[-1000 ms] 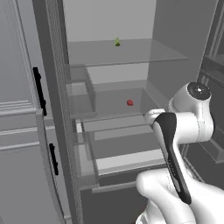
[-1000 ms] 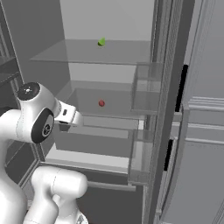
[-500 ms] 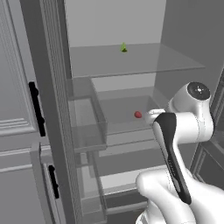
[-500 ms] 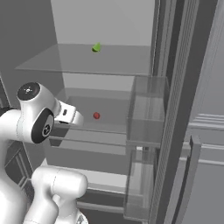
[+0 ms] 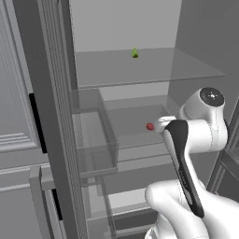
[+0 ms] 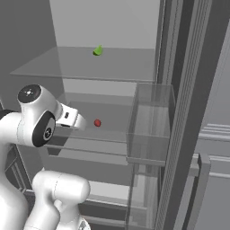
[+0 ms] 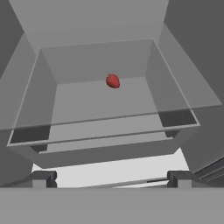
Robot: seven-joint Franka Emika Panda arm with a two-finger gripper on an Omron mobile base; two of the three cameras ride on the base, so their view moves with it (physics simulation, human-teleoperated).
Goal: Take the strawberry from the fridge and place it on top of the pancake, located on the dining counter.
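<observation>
Jaws spread wide and grasping nothing, the gripper (image 7: 112,178) points into the open fridge (image 5: 51,116) toward the strawberry (image 7: 113,81), which lies alone well back on a glass shelf (image 7: 100,109), apart from the finger tips (image 7: 43,178) at the bottom of the hand view.

Reading left to right in the left base view: a panelled cabinet (image 5: 14,93) with a black handle, the fridge door with its clear bin (image 5: 93,135), a small green cone-shaped item (image 5: 135,53) on the upper shelf, the red fruit one shelf below, and the white arm (image 5: 186,154) rising at right.

The step in hand appears to be the reach. It would go best with the hand travelling straight in between the two shelves, low enough to clear the upper glass, the fruit centred between the tips before they come together, and only a light squeeze, since so small and round a thing could roll or squirt away.

From the base cameras the arm's own wrist covers the jaws, so their gap to the fruit is hard to judge there. Pancake and dining surface lie outside these pictures. How near the fruit lies to the rear wall cannot be told.
</observation>
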